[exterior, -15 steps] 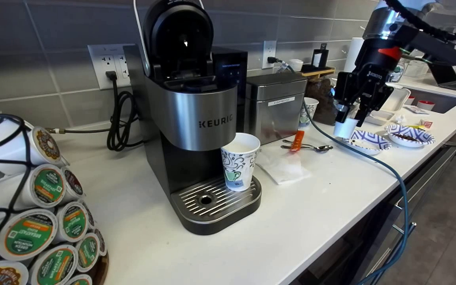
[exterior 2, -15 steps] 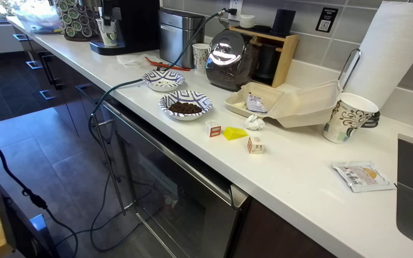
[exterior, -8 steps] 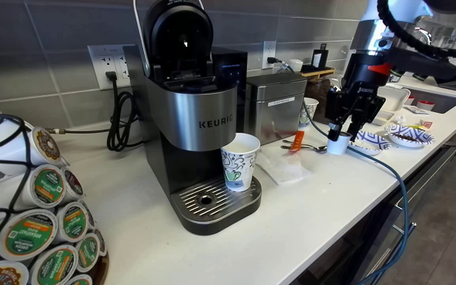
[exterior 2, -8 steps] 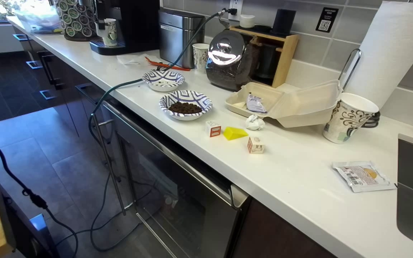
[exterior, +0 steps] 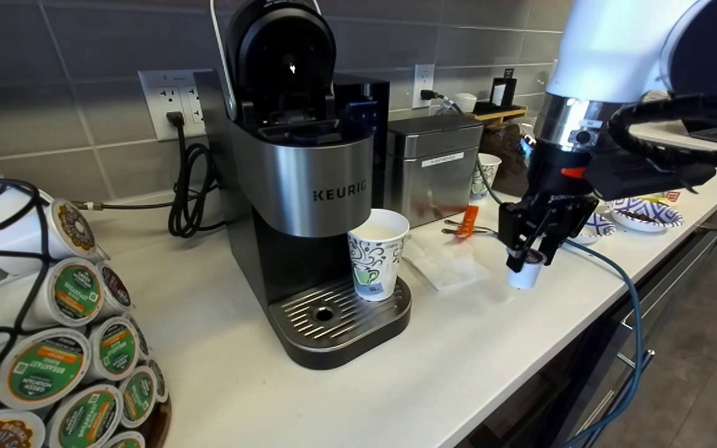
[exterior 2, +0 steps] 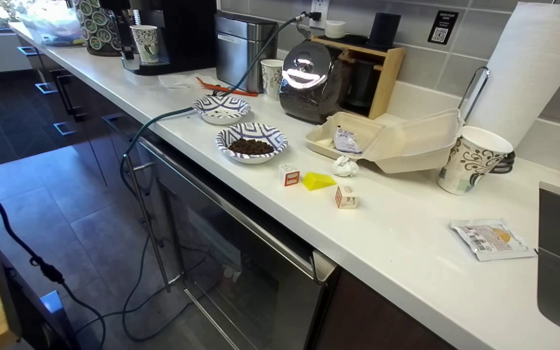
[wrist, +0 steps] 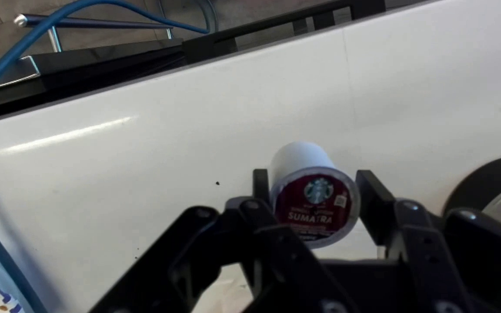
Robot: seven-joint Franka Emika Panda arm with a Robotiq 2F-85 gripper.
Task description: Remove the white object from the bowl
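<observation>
The white object is a small white coffee pod (wrist: 300, 157) with a dark red lid. My gripper (wrist: 311, 188) is shut on it, one finger on each side, lid tilted toward the wrist camera. In both exterior views the gripper (exterior: 531, 256) (exterior 2: 125, 43) holds the pod (exterior: 524, 276) (exterior 2: 131, 62) low over the counter; I cannot tell whether it touches. The nearer blue-patterned bowl (exterior: 601, 225) stands beside and behind the gripper, with only small crumbs in it (exterior 2: 235, 104). Its rim also shows in the wrist view (wrist: 10, 300). The pod is outside the bowl.
A second patterned bowl (exterior 2: 260, 130) holds dark beans. A coffee maker (exterior: 309, 180) bears a printed paper cup (exterior: 377, 267). A blue cable (exterior: 607, 256) crosses the counter beside the gripper. Napkin (exterior: 449, 264), spoons and an orange packet (exterior: 467, 221) lie nearby. The counter edge is close.
My gripper has carried the pod from beside the bowl, along the counter toward the coffee maker and the counter's front edge. The pod has stayed in the fingers. Bowls and other objects have not moved.
</observation>
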